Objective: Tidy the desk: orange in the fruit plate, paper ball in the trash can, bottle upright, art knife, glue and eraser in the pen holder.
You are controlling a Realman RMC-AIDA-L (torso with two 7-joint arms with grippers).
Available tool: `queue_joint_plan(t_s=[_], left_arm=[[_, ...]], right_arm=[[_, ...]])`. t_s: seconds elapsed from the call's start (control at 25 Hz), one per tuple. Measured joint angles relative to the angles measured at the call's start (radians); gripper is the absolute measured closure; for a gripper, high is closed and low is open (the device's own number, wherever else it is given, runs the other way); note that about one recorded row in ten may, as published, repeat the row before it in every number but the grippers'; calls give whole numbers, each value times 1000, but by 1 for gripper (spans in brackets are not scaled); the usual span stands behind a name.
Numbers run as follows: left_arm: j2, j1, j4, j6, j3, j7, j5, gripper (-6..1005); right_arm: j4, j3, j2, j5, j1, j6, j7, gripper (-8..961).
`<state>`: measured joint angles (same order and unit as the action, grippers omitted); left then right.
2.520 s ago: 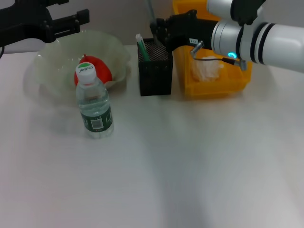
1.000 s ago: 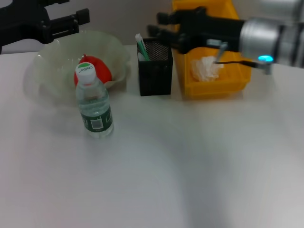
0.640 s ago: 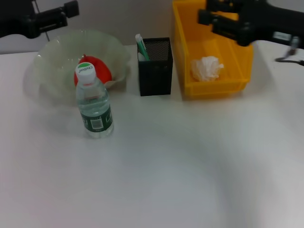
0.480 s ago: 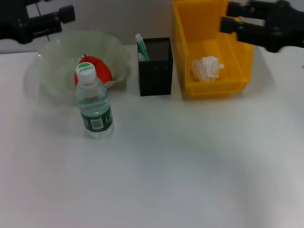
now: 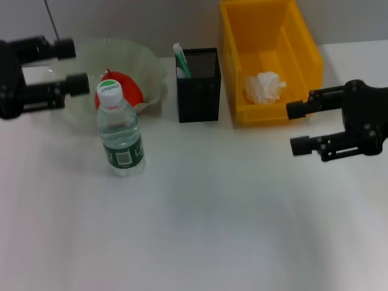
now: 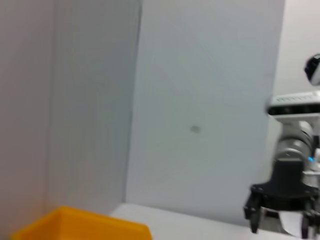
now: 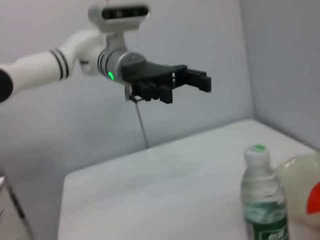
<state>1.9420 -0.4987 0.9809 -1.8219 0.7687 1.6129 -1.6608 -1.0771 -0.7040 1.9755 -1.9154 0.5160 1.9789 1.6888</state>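
The head camera sits up high and looks down at the bench (image 5: 200,230), fairly close. The left wrist camera looks sideways across the room at a wall and sees the right gripper (image 6: 280,212) far off. The right wrist camera looks back the other way and sees the left gripper (image 7: 192,82) far off. It shares the bottle (image 7: 260,200) with the head view.

1. The orange (image 5: 124,90) sits mostly behind the bottle (image 5: 120,131), so only part of it shows in the fruit plate (image 5: 148,66).
2. What's inside the pen holder (image 5: 197,85) is hidden, apart from a green-and-white tip (image 5: 180,59).
3. The trash can (image 6: 80,226) is cut off at the frame edge in the left wrist view.
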Motion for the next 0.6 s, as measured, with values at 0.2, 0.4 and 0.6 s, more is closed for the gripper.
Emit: queue_joint_plan(t_s=[0.2,0.4,0.6], left_arm=[[0,10,2,-31,9,0,-53,270],[11,-18,11,-52,14,-5,-168,270],[27,-57,18,-59,17,-7,-260,271]], right_arm=[[-28,-12,1,-36,6,29,-1,249],[-58,-4,2,-67,3,41,-1,249],[-60,-2,3,-69,-1,43,-7,249]])
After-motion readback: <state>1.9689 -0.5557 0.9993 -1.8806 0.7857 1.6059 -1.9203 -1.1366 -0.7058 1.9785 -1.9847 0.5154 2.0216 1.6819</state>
